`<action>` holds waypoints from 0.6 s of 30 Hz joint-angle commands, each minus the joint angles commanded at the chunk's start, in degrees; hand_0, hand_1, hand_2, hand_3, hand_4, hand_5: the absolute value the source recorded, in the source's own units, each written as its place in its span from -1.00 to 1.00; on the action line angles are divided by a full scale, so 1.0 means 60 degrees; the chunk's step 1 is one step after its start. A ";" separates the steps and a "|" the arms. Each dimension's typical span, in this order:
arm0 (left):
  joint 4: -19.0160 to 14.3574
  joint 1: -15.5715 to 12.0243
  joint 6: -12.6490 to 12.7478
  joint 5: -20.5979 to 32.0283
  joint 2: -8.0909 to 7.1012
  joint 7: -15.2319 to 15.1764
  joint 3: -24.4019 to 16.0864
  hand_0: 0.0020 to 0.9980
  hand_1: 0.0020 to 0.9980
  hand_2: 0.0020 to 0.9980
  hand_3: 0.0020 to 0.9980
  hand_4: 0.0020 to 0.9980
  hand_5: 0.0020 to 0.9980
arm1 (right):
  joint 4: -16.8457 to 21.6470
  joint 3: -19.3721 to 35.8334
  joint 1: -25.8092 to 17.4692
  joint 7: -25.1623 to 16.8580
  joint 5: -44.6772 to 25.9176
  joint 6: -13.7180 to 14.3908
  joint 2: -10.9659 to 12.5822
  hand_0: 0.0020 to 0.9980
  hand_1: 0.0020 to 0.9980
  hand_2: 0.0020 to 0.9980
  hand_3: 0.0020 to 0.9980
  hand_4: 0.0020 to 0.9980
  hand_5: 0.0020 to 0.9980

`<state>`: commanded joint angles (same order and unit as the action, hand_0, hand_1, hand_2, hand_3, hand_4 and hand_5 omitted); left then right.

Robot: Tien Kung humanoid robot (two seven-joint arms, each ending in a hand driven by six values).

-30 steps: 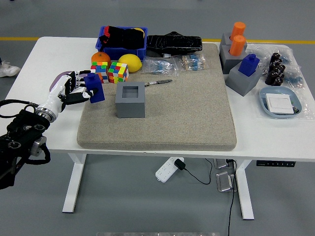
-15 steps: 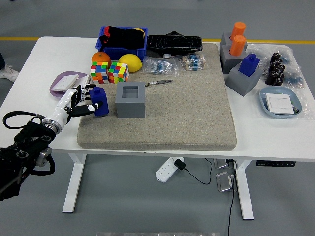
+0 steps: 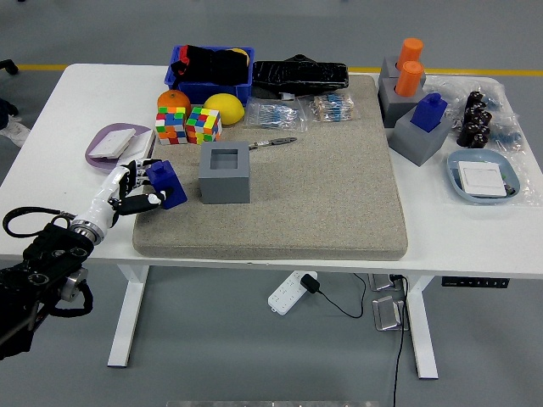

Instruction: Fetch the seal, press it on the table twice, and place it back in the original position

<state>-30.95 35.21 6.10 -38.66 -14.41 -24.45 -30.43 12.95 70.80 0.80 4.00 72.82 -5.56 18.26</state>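
Lowered left hand [image 3: 131, 188] hides seal [image 3: 167, 183] partly.

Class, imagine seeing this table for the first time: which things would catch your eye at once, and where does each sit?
First, the robot's left hand at the mat's left edge, gripping a tilted blue seal beside the open grey holder block. Next, the bright Rubik's cubes, orange and lemon behind it. At far right, two orange seals stand in grey holders.

Lemon [image 3: 224, 108], orange [image 3: 173, 99], two cubes [image 3: 187, 124] beside blue bin [image 3: 209, 88].
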 joint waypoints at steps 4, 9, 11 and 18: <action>-0.0141 0.0044 -0.0041 -0.0009 -0.0040 0.0011 -0.0080 0.66 0.02 -0.19 0.55 0.10 -1.00 | 0.0002 0.0000 0.0000 -0.0001 0.0005 -0.0002 0.0010 0.52 0.35 0.33 0.23 0.56 -0.01; -0.0330 0.0251 -0.0107 -0.0017 -0.0120 0.0015 -0.0239 0.66 0.02 -0.19 0.55 0.11 -1.00 | -0.0006 0.0036 -0.0011 0.0007 0.0005 -0.0001 -0.0007 0.52 0.35 0.33 0.23 0.56 -0.02; -0.0370 0.0370 -0.0140 -0.0006 -0.0141 0.0014 -0.0286 0.66 0.02 -0.19 0.55 0.11 -1.00 | -0.0006 0.0047 -0.0009 0.0010 0.0004 -0.0003 -0.0014 0.52 0.35 0.33 0.23 0.56 -0.02; -0.0673 0.1015 -0.0232 -0.0067 -0.0270 -0.0035 -0.0505 0.66 0.02 -0.19 0.55 0.11 -1.00 | -0.0011 0.0083 -0.0004 0.0014 0.0008 0.0001 -0.0005 0.52 0.35 0.33 0.23 0.56 -0.01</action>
<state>-34.99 41.30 4.71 -39.06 -16.04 -24.66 -33.45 12.88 71.30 0.78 4.08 72.87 -5.56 18.23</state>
